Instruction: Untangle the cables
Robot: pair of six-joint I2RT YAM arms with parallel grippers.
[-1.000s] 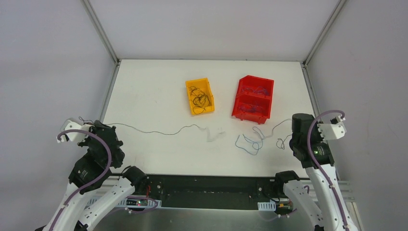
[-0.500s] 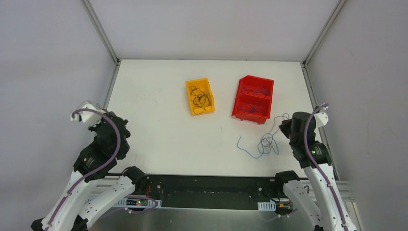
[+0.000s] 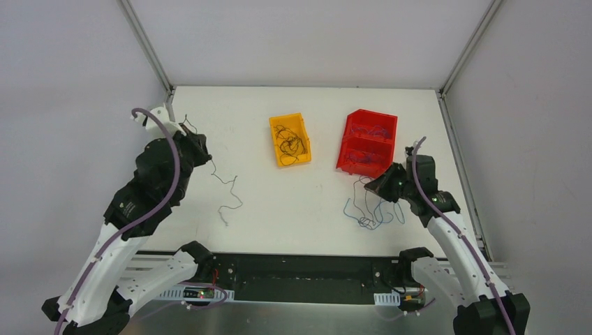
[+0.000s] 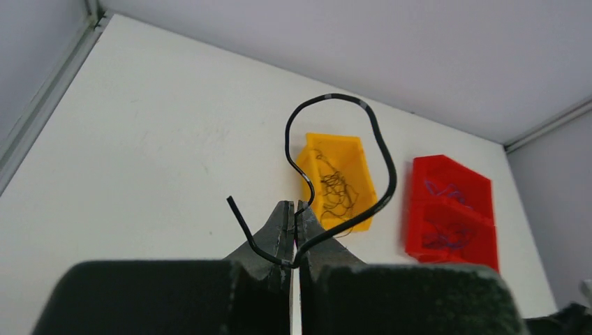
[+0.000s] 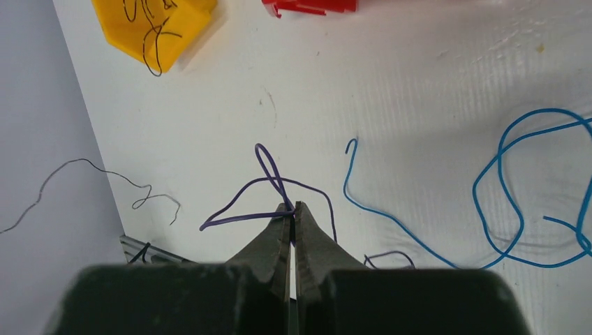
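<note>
My left gripper [image 3: 197, 145] is raised over the table's left side, shut on a thin black cable [image 4: 380, 150] that loops above the closed fingertips [image 4: 285, 216]. The rest of that black cable [image 3: 225, 187] trails down onto the table. My right gripper [image 3: 375, 187] hovers just in front of the red bin, shut on a thin purple cable [image 5: 241, 218] that loops around its tips. A blue cable [image 5: 499, 209] lies curled on the table beside it, and in the top view the blue cable [image 3: 363, 222] sits below the right gripper.
A yellow bin [image 3: 274, 139] at mid-table holds a clump of black wires. To its right a red bin [image 3: 363, 167] with two compartments holds blue and purple wires. Metal frame rails run along the table's left and right edges.
The left arm swung up and away toward the far side, carrying the black cable free. The right gripper moved left toward the red bin with the purple cable; the blue cable bunched beneath it.
</note>
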